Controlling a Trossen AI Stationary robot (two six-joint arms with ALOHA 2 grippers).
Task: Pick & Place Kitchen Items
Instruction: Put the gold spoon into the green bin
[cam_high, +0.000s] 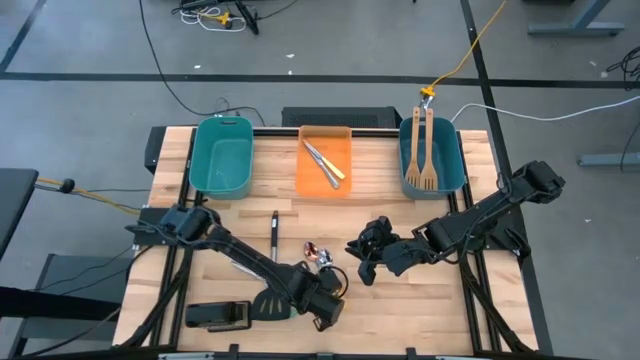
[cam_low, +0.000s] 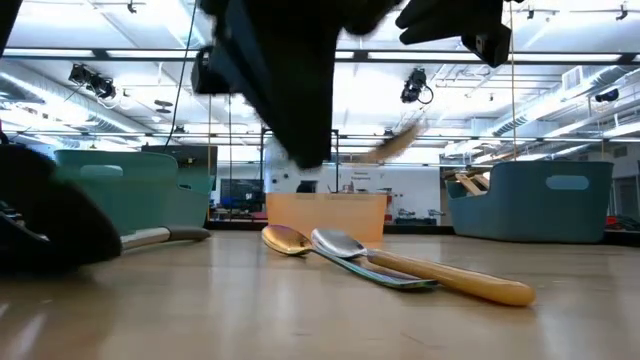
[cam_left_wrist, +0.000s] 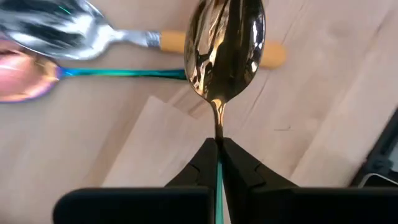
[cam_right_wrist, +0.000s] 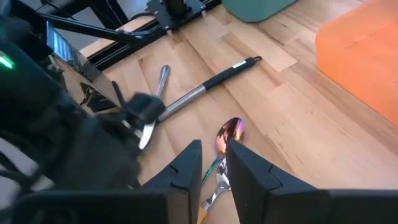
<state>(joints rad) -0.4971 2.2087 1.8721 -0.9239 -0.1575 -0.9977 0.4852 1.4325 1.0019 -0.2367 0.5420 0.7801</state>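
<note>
My left tool (cam_left_wrist: 219, 144) is pressed together on the thin neck of a gold spoon (cam_left_wrist: 225, 46), bowl pointing right and hanging clear above the tabletop (cam_high: 420, 310), near the front edge in the high view. That pinch is my main worry. The neck is narrow, polished metal and the heavy bowl sits well out from my fingertips, so a quick swing could pivot the spoon down or slide it out. If it drops, it lands on the two spoons lying just below: a silver spoon with a pale yellow handle (cam_left_wrist: 59, 28) and an iridescent spoon with a teal stem (cam_left_wrist: 25, 76), and could scatter them.

My right tool (cam_right_wrist: 213, 163) hangs well above and to the right of those same spoons, fingers parted by a narrow gap and holding nothing I can see. Both arms crowd the same middle patch of the tabletop, so if I lift or turn the left one without watching, they could knock together.

Going far toward the orange bin (cam_high: 326, 160), which already holds cutlery, or the teal bins (cam_high: 222, 155), I judge the long dangling spoon could catch a rim if carried too low. The black spatula with steel handle (cam_right_wrist: 205, 84) lies left of the spoons, out of the path.
</note>
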